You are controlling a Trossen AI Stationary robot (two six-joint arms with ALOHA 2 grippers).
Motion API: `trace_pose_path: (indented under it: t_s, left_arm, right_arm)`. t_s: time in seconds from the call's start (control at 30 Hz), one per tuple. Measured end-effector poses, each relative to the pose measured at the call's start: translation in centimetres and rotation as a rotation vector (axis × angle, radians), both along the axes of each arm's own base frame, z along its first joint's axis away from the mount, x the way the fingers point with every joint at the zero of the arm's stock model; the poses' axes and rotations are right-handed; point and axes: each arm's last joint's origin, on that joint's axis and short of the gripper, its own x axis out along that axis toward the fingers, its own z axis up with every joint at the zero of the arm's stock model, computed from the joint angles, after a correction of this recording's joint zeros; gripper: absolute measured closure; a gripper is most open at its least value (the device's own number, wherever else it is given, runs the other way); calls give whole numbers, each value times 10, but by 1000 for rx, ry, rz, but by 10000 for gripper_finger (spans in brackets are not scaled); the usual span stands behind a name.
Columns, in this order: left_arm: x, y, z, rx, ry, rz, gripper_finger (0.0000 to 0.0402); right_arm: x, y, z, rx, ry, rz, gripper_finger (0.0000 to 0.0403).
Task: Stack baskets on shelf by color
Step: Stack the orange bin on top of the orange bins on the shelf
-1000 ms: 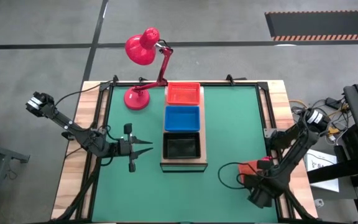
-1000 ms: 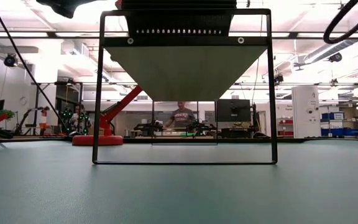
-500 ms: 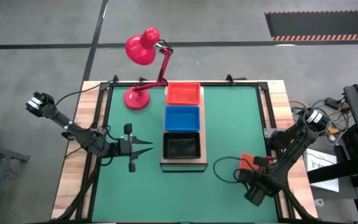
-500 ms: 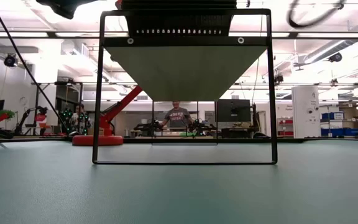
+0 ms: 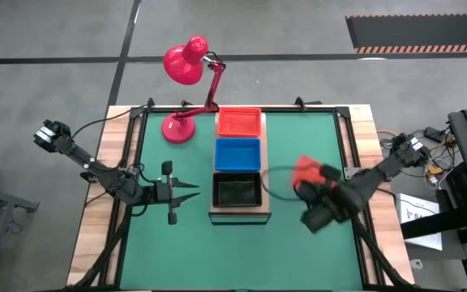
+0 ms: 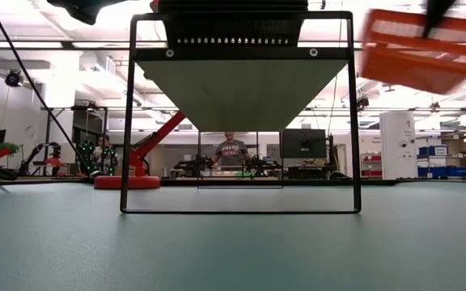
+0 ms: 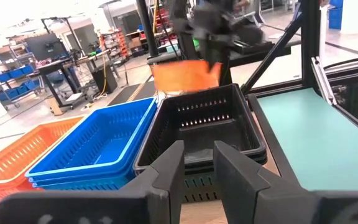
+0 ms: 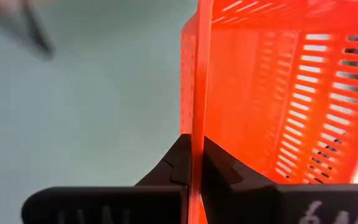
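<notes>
- The counter (image 5: pixel 298 251) had a green mat, and the long wooden shelf (image 5: pixel 239 215) lay in its middle.
- Three stacks of baskets sat in a row on the shelf: red at the far end, blue in the middle, and black nearest.
- The right tool (image 8: pixel 192 163) was pinched tight on the thin wall of another orange-red basket (image 5: pixel 307 172), held up in the air just beside the shelf.
- The left tool (image 7: pixel 197 163) waited near the black baskets, holding nothing, its fingers a little apart.
- The grip was only on a thin edge, so the basket could tip, slip out, or bump the other baskets.
</notes>
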Motion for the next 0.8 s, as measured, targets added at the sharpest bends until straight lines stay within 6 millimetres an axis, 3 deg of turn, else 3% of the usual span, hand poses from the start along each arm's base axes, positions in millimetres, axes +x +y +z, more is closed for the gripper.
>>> trace_pose_path:
  t_s: [0.3, 0.47, 0.63, 0.8]
  left_arm:
    - [0, 0, 0, 31, 5, -1, 332]
    - [0, 0, 0, 36, 7, -1, 332]
    - [0, 0, 0, 53, 10, -1, 332]
    - [0, 0, 0, 54, 10, 0, 332]
  right_arm:
    - [40, -72, 68, -126, -175, 4, 394]
    - [60, -105, 96, -168, -273, 75, 394]
    - [84, -126, 112, -185, -361, 184, 394]
    - [109, -142, 111, -222, -330, 238, 394]
